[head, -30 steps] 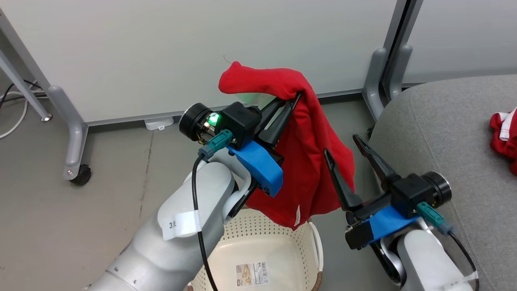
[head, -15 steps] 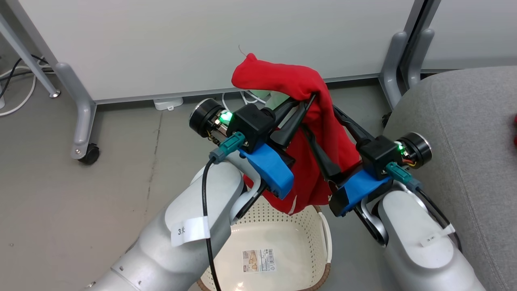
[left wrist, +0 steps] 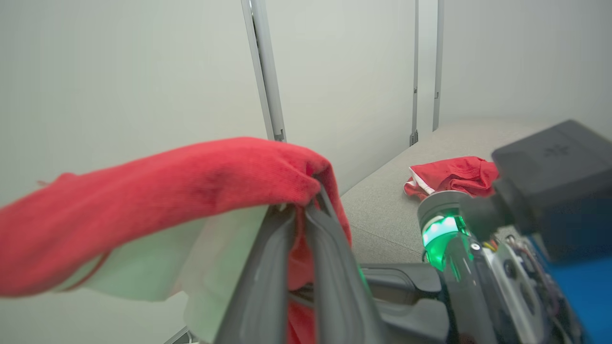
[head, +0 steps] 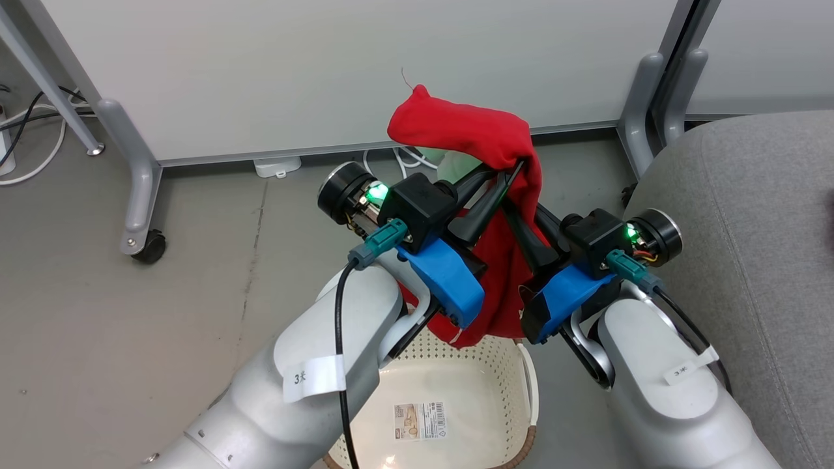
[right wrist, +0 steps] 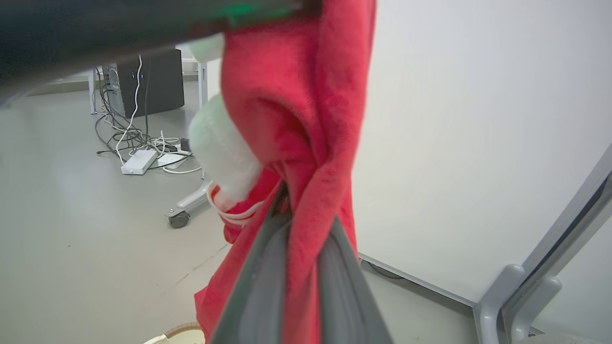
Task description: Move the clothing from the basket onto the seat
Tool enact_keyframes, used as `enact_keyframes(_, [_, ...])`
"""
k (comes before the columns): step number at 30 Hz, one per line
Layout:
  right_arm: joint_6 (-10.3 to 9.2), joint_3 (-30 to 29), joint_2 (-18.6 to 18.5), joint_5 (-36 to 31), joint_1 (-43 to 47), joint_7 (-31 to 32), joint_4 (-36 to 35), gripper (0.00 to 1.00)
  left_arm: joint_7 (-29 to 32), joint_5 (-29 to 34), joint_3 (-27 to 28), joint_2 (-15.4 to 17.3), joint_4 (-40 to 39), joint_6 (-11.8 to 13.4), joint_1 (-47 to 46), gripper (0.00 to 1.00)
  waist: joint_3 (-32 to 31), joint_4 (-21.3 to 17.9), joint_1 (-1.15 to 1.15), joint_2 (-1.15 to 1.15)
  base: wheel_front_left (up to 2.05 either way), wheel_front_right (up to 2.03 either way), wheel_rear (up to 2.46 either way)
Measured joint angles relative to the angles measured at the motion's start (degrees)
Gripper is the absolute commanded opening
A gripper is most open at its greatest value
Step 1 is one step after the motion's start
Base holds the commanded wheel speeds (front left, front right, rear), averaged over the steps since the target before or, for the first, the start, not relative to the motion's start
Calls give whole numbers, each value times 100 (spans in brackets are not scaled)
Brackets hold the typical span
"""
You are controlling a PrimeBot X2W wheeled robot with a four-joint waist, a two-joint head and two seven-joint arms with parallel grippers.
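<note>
One red garment (head: 485, 133) was held in the air above the far end of the basket (head: 482, 365). Its top fold was draped over dark fingertips, and its lower part hung down between the two arms. It was pinched near the top by the left gripper (left wrist: 302, 210), whose fingers were pressed together on the fabric. A fold lower down was clamped by the right gripper (right wrist: 306, 215), its fingers likewise drawn together with red cloth between them. The two grippers were crossed close to each other. The basket stood on the grey floor (head: 130, 326), and a barcode label (head: 420, 420) was seen on its bottom. A second red garment (left wrist: 452, 174) with white trim lay on the grey seat (head: 749, 208), set far to the right of the basket.
</note>
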Motion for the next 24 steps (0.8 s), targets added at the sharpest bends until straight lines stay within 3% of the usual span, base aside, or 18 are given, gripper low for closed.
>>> enact_keyframes(12, [0,-29,14,49,3,1,-22,0,-1,-57,-19,-3,35,8,-1,0,-40,-21,-1,0,0,0,0])
enact_keyframes(13, [0,-37,15,66,5,1,-22,0,-5,-56,-35,-5,66,41,-2,100,-47,-18,0,0,0,0,0])
enact_keyframes(24, [0,-189,22,114,14,1,-99,0,-8,-54,-114,-4,142,86,-4,100,37,-24,-1,0,0,0,0])
